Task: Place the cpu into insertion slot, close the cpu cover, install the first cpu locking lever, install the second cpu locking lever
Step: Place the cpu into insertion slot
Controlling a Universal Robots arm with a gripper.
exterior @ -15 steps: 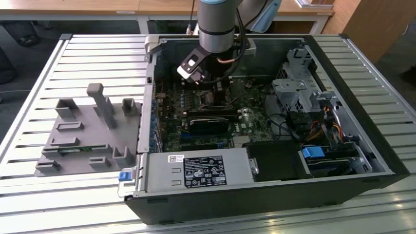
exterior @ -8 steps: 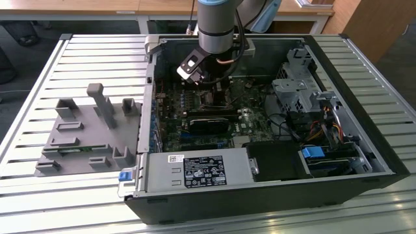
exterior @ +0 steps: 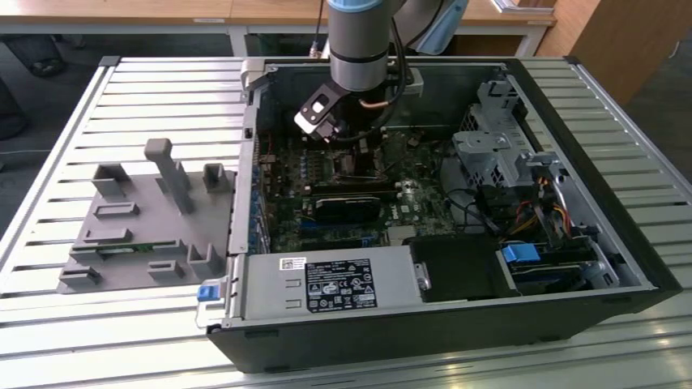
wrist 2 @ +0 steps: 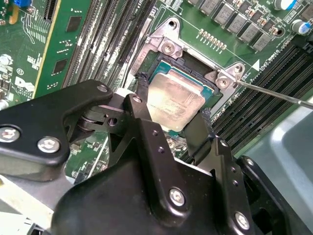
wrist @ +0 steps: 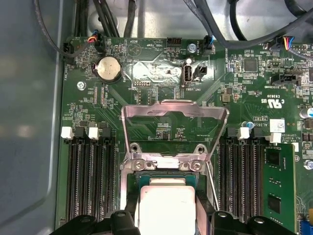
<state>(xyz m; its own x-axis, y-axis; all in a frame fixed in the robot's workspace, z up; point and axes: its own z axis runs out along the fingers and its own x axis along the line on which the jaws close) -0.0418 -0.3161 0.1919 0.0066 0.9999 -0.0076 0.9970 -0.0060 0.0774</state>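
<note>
The gripper has its two fingers open on either side of the chip. The chip sits squarely between them, just over the socket. Beyond the fingertips, the metal cover stands raised open.

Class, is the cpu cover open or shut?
Open: the cpu cover stands raised, clear of the cpu, with the board showing through its opening.

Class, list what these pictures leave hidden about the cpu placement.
Second wrist view: the gripper covers the cpu along its near edge, so seating in the insertion slot is unclear.
First wrist view: the picture edge cuts off part of the cpu.
Exterior view: the arm hides the insertion slot.
</note>
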